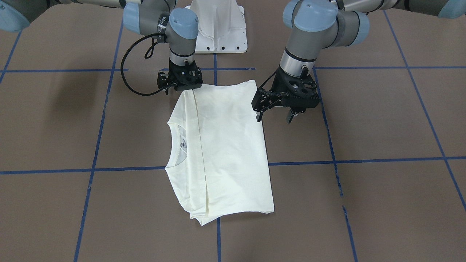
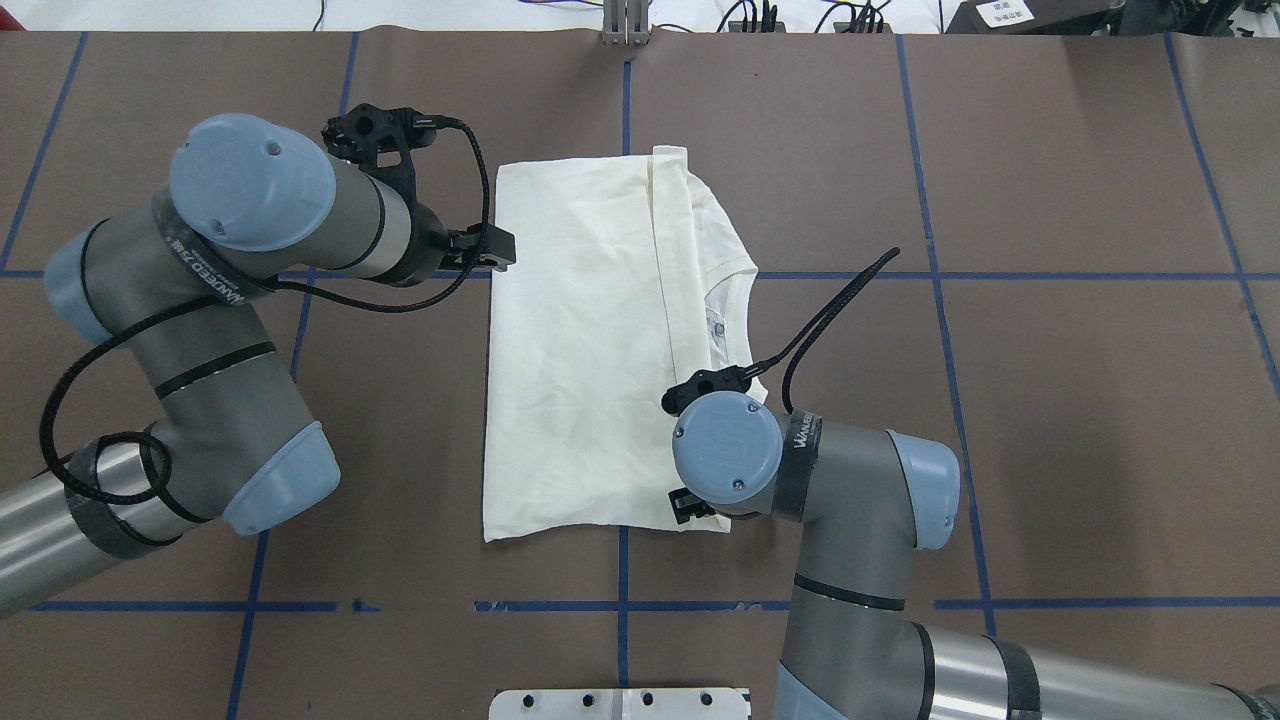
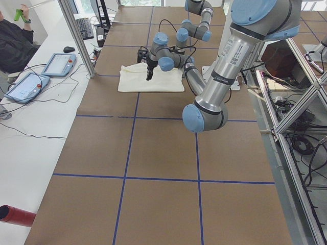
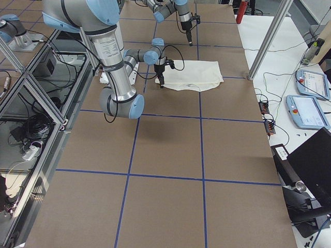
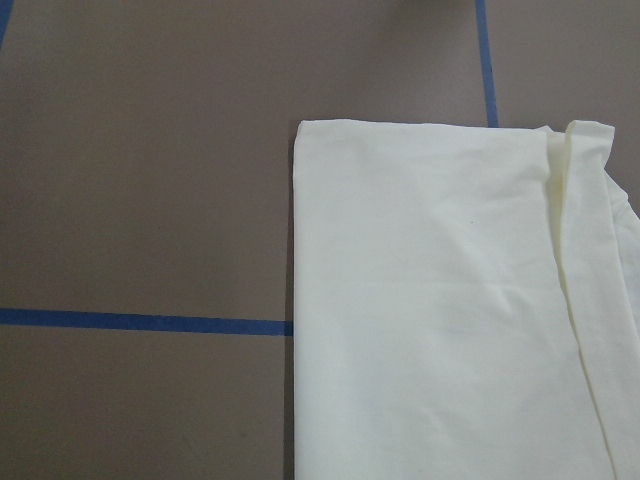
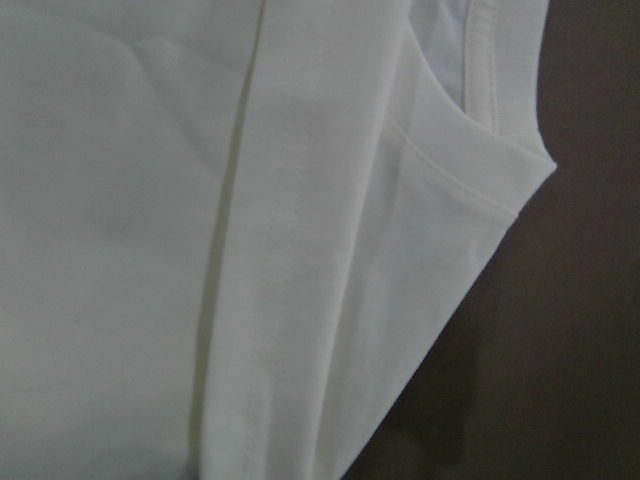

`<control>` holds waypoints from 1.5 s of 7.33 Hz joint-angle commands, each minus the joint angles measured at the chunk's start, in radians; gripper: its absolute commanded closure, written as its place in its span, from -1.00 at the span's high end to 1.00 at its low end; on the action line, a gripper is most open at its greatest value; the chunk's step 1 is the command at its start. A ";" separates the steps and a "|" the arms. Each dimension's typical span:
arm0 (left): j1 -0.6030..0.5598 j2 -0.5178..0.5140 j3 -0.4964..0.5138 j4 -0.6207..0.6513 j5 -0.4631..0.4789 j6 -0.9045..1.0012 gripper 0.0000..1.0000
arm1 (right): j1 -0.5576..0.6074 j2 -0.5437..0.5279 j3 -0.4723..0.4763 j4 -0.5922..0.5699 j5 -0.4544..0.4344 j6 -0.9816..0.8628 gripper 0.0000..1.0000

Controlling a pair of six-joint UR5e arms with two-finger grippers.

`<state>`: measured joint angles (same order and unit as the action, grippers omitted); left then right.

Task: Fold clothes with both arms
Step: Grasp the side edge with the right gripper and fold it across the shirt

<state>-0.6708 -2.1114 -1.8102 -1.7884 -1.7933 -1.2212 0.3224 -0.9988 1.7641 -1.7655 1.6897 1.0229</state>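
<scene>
Even, diffuse overhead light fills the exterior views, leaving only soft shadows on the brown tabletop (image 1: pixel 54 120) and no glare. The right wrist view is dimmer and slightly soft, so the cream T-shirt (image 6: pixel 200 250) looks greyish there. Both side views bow at their edges.

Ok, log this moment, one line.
cream fabric T-shirt: folded on brown table | left end effector: open at its edge | right end effector: over corner, grip unclear

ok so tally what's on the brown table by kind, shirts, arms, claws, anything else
cream t-shirt: 1
robot arms: 2, left arm and right arm
claws: 2, left claw and right claw
white base: 1
total: 6
</scene>
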 commanded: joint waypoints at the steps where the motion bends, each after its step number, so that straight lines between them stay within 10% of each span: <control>1: 0.014 -0.001 0.003 0.000 0.002 -0.017 1.00 | 0.033 -0.004 0.001 0.000 0.019 -0.001 1.00; 7: 0.071 -0.010 0.006 -0.005 0.005 -0.086 1.00 | 0.087 -0.130 0.125 -0.003 0.030 -0.038 1.00; 11: 0.071 -0.001 0.009 -0.006 0.003 -0.080 1.00 | 0.159 -0.008 0.054 -0.026 0.068 -0.070 1.00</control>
<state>-0.6001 -2.1152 -1.8027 -1.7934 -1.7889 -1.3045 0.4530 -1.0558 1.8670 -1.7938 1.7534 0.9737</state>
